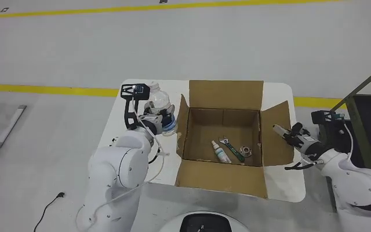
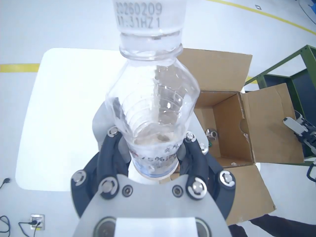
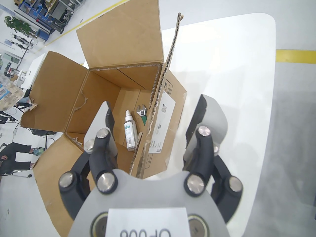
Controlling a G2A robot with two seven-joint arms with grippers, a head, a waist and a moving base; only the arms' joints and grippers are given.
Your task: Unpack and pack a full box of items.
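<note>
Left gripper [image 2: 151, 135] pinching a clear bottle [image 2: 153, 92] (capped) left of the open box [image 1: 225, 93]; right gripper [image 3: 155, 107], fingers spread, at its right flap. Inside: 1 spray bottle [image 1: 220, 152], 1 wrench [image 1: 233, 149], 1 small metal part.

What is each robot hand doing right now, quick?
Left gripper: closed on the plastic bottle.
Right gripper: open, holding nothing.

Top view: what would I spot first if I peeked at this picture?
Probably the big open cardboard box in the middle of the white table, with a small spray bottle, a green wrench and a little metal part lying on its floor. Next, the clear bottle, clamped in the left tool just beside the box. The right tool hangs open by the opposite flap.
</note>
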